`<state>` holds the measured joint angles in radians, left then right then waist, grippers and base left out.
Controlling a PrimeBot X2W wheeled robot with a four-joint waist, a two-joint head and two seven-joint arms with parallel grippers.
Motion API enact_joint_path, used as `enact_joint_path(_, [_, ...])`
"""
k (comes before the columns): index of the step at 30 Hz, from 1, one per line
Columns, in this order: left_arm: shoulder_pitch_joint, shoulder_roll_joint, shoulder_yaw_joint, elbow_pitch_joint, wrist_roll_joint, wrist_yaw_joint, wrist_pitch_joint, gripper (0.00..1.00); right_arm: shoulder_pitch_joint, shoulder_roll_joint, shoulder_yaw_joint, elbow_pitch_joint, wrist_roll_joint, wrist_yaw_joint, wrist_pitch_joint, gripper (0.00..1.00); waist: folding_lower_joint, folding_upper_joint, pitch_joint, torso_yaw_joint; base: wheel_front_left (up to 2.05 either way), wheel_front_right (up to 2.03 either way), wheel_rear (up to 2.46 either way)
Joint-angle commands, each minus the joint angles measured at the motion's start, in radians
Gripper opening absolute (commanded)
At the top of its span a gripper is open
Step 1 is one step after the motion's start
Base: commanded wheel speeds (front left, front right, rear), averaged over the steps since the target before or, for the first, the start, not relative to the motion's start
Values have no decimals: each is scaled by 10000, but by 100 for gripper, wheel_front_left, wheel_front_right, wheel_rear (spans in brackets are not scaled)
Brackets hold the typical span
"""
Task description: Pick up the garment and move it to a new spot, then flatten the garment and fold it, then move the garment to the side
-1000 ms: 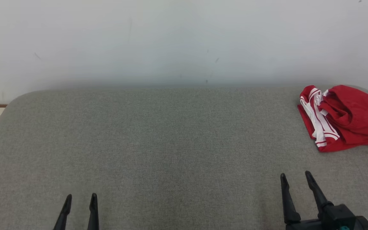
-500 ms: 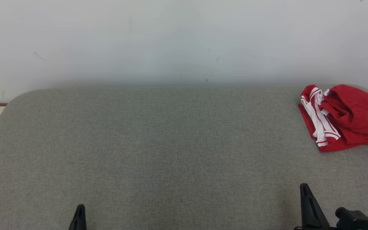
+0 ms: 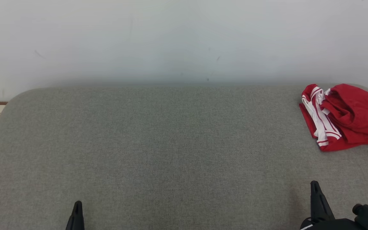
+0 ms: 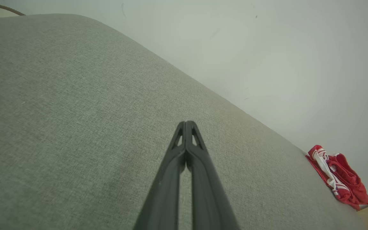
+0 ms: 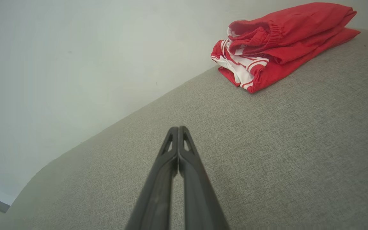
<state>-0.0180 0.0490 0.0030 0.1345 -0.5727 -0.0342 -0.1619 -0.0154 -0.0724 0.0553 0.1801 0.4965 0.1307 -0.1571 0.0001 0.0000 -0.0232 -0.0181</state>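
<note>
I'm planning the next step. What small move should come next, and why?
Probably keep the right end effector shut and draw it back to rest: it is shut on nothing, and the garment lies folded at the far right of the grey surface, that arm's side.

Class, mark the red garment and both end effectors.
red garment [image 3: 356,115], head view, plain red fold.
left end effector [image 4: 186,124], left wrist view, closed fingertips.
right end effector [image 5: 178,129], right wrist view, closed fingertips.

We have an open run across the grey pad [image 3: 171,143], left edge through centre. Only obstacle: red garment [image 3: 347,118], far right rear. Wall [image 3: 171,38] closes off the back.
</note>
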Motion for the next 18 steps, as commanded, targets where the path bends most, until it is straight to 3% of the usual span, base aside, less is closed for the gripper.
enact_joint_path(1, [-344, 11, 63, 2, -520, -78, 82, 0, -316, -100, -107, -38, 591, 0, 112, 0, -1, 0, 7, 4, 0, 0, 0])
enact_joint_path(18, [-752, 13, 99, 502, -2834, -282, 549, 0, -653, -133, -575, 312, 3111, 0, 774, 0, -1, 0, 60, 32, 0, 0, 0])
